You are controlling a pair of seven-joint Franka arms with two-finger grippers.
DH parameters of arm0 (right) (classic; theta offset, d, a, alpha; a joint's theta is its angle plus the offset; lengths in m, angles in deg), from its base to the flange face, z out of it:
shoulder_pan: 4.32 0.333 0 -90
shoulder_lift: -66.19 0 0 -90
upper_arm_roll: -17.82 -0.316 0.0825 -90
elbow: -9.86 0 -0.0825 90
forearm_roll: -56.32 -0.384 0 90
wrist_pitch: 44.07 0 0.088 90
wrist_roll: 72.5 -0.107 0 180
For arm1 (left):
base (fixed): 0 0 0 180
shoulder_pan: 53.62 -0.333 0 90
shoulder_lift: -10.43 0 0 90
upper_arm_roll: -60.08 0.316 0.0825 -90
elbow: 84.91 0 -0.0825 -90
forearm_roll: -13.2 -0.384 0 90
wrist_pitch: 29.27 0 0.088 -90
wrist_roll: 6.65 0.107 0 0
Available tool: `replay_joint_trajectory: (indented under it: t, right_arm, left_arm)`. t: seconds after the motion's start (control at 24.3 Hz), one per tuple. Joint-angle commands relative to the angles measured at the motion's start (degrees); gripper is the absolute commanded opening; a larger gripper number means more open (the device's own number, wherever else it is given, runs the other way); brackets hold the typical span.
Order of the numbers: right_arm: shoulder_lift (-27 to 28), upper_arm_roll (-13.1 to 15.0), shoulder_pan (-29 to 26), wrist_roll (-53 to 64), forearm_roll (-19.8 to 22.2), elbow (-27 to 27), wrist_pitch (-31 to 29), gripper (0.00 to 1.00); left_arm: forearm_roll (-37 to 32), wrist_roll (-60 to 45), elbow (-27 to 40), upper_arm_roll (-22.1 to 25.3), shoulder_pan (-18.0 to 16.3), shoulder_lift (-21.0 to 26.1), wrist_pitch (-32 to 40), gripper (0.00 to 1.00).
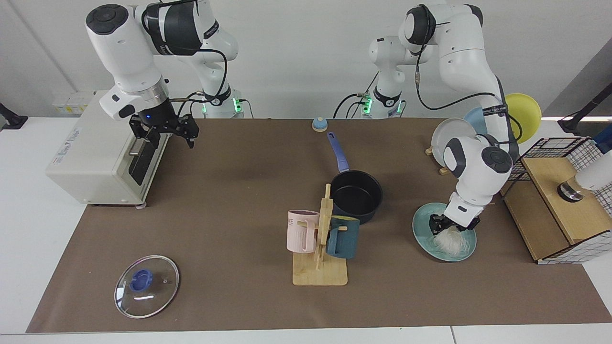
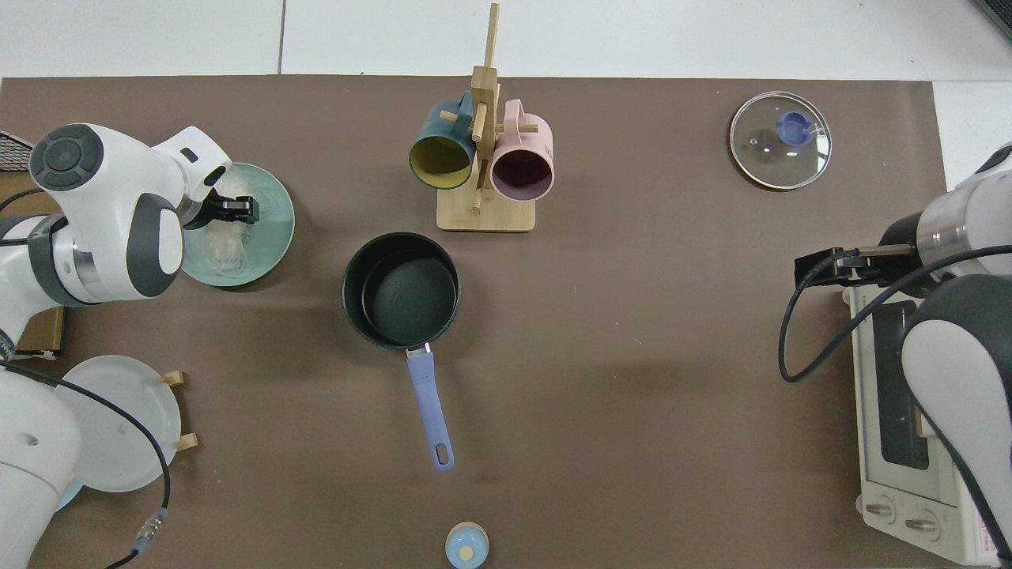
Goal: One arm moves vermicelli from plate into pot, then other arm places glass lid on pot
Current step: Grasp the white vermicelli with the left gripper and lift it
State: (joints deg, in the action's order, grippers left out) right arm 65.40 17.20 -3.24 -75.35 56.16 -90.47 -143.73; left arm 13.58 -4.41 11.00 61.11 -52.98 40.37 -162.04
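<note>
Facing view, read from its left side across to its right. Your right gripper (image 1: 164,132) hangs in the air beside the front of the white toaster oven (image 1: 103,153), its fingers spread and holding nothing; a small blue light shows on its wrist. This arm waits. Well below that gripper, toward the near edge of the brown mat (image 1: 229,191), the glass lid (image 1: 147,285) lies flat with its blue knob up; in the top view you find it alone near a far corner (image 2: 780,141).

Mid-table stands the wooden mug rack (image 1: 321,248) with a pink mug (image 1: 301,231) and a teal mug (image 1: 342,236) hung on it. Just behind the rack sits the pot (image 1: 356,194), its black inside bare and its blue handle pointing away toward the arm bases. A small blue bell (image 1: 319,124) sits beyond the handle's end.

Your left gripper (image 1: 448,225) is down over the plate (image 1: 423,236), well to the side of the pot. Its fingers are closing on the top of the vermicelli (image 1: 449,241), whose loose threads spread below them onto the plate. In the top view the same gripper (image 2: 229,209) sits over the plate (image 2: 277,229), with the tangle (image 2: 217,246) just beside the fingertips. Behind this arm, plates stand upright in a rack (image 1: 449,138).
</note>
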Motion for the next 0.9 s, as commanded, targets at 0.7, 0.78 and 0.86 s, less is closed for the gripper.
replay_joint_trajectory:
  t: [0.7,0.78,0.86]
  right_arm:
    - [-0.44,-0.26,-0.82,0.92,-0.72,0.05,0.96,0.99]
    - [-0.44,-0.26,-0.82,0.92,-0.63,0.05,0.96,0.99]
    - [-0.44,-0.26,-0.73,0.92,-0.63,0.05,0.96,0.99]
  left_arm:
    - [0.15,-0.65,-5.2,-0.85,1.04,-10.24,19.82,0.0]
    - [0.06,-0.57,-5.2,-1.21,1.12,-12.61,22.98,0.0]
    - [0.41,-1.0,-5.03,-1.3,1.56,-14.2,26.33,0.0]
